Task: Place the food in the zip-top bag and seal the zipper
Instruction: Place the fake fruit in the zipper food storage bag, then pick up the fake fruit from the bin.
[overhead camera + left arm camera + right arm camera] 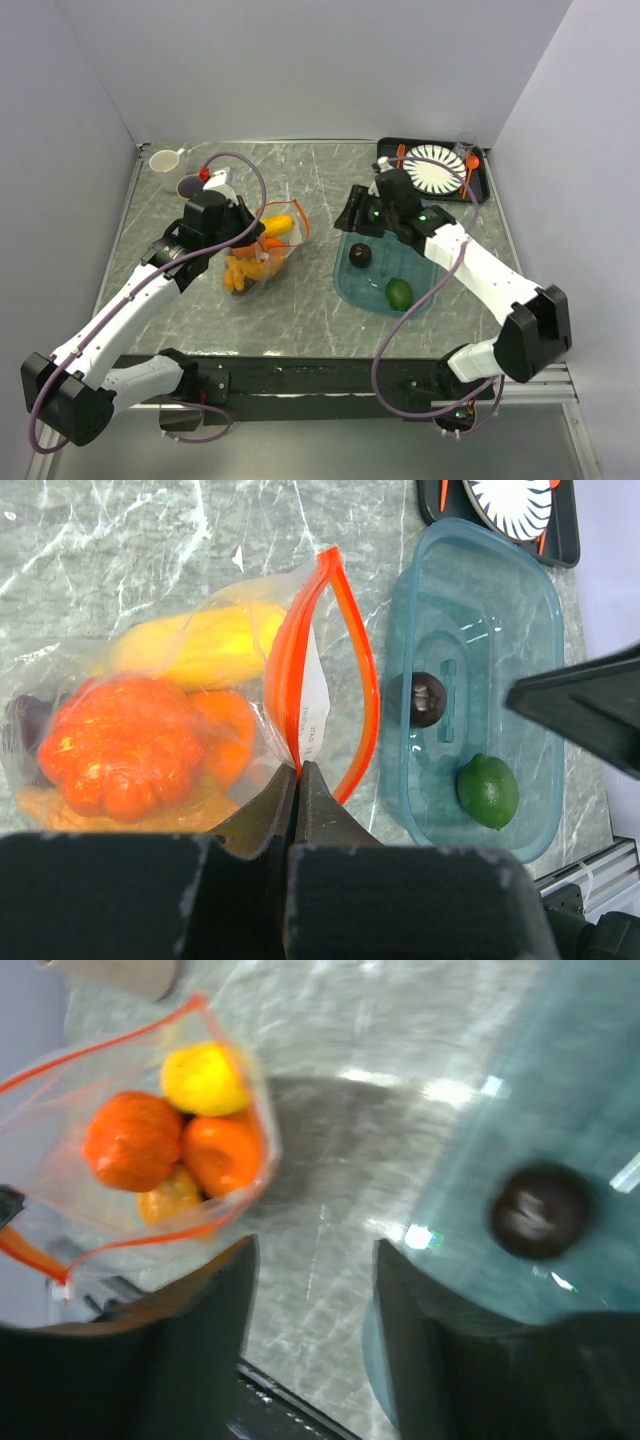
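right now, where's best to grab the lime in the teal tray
Across the lime's narrow middle, straight down from above: it lies low in the teal tray, whose walls likely block a side approach. The dark fruit sits apart, leaving the open right gripper room.

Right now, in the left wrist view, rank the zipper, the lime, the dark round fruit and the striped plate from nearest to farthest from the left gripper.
From the left gripper:
1. zipper: pinched at its fingertips.
2. dark round fruit: in the tray, to the right.
3. lime: same tray, lower right.
4. striped plate: top right corner.
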Controlling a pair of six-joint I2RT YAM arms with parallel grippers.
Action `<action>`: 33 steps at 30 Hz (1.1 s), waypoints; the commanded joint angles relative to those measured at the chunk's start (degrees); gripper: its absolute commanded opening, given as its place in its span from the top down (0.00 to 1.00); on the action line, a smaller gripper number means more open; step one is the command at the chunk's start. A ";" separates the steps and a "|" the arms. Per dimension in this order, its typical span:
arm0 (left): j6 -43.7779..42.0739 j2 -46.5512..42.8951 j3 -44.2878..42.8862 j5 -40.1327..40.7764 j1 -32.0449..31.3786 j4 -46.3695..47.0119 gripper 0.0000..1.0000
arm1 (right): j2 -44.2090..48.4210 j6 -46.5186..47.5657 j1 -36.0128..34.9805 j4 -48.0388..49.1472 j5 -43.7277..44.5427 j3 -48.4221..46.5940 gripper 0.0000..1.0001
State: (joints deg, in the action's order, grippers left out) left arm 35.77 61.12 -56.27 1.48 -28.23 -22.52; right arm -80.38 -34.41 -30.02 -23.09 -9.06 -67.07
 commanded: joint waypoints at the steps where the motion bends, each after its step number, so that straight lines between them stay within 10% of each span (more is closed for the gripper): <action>1: 0.44 -0.92 0.28 -0.51 -0.16 2.31 0.99 | 4.87 0.22 4.17 -7.13 8.53 3.08 0.30; 7: -0.17 -1.36 0.72 -1.03 -0.16 2.92 0.99 | 9.09 0.58 5.76 -16.63 16.52 5.63 0.00; 33: -0.44 -0.04 0.02 -1.74 -0.16 3.10 0.99 | 11.74 -3.73 5.68 -15.68 12.84 25.58 0.00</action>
State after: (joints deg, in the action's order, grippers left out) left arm 35.59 60.90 -55.48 1.08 -28.23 -21.71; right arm -67.75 -38.00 -24.23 -41.41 4.71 -43.48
